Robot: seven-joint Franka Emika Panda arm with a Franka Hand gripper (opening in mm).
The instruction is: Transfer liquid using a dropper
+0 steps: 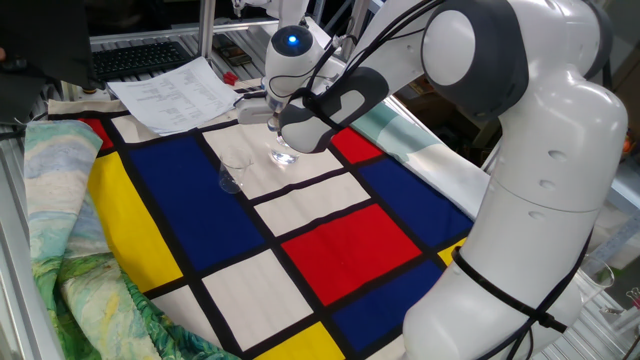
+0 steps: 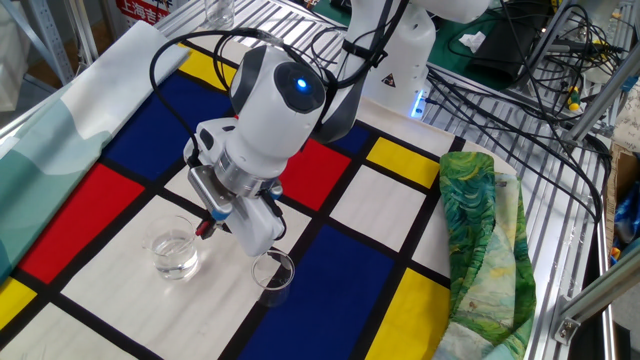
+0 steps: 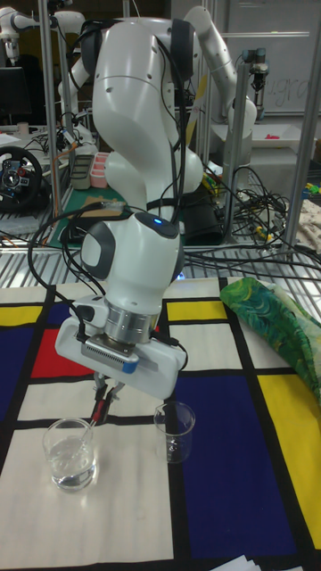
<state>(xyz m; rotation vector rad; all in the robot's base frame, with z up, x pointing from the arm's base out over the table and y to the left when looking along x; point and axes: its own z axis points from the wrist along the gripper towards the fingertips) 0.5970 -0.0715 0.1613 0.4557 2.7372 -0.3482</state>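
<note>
My gripper (image 3: 101,399) hangs just above the left small glass (image 3: 69,455), open around the dropper (image 3: 92,419). The dropper's reddish-dark bulb sits between the fingers, and its thin clear tube slants down into that glass. The liquid (image 3: 69,464) shows as glints in the bottom of the glass. In the other fixed view the same glass (image 2: 173,254) stands on a white square, with the gripper (image 2: 208,226) over its right rim. A second small glass (image 2: 272,272) (image 3: 174,431) stands beside it and looks empty. In one fixed view the hand hides most of the filled glass (image 1: 283,155).
The glasses stand on a checked red, blue, yellow and white cloth (image 2: 360,250). A crumpled green cloth (image 2: 480,240) lies at its right edge. Papers (image 1: 175,90) and a keyboard (image 1: 140,60) lie beyond the far corner. Cables (image 2: 520,60) run across the metal grid.
</note>
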